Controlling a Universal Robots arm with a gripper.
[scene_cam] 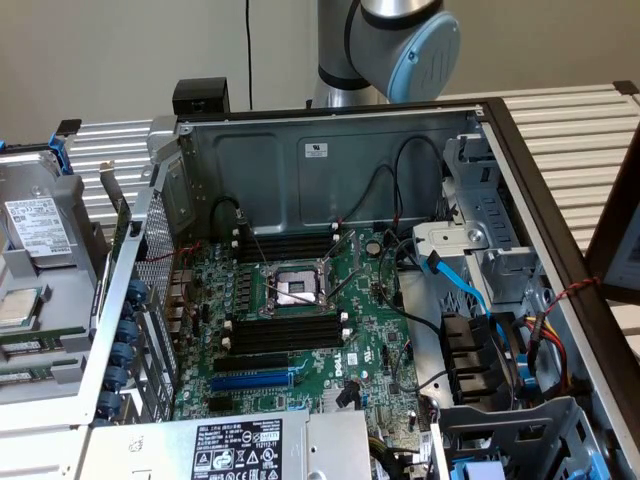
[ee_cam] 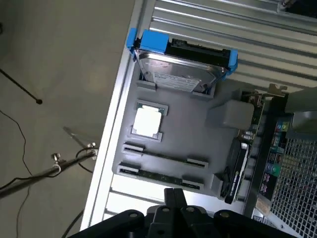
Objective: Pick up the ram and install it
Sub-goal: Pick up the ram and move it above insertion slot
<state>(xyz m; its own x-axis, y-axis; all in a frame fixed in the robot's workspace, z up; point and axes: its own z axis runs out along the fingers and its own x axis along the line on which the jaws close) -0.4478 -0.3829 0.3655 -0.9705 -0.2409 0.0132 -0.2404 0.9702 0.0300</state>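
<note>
Green ram (ee_cam: 158, 176) lies in a grey tray (ee_cam: 218, 163), with a second stick (ee_cam: 166, 156) parallel just beyond it, below a CPU (ee_cam: 147, 121). The gripper (ee_cam: 174, 190) has its fingers (ee_cam: 170, 198) pressed together on nothing, tips pointing at the nearer stick and apart from it.

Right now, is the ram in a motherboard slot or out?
Out. Two ram sticks lie in the gray tray, and the black memory slots stand empty.
</note>
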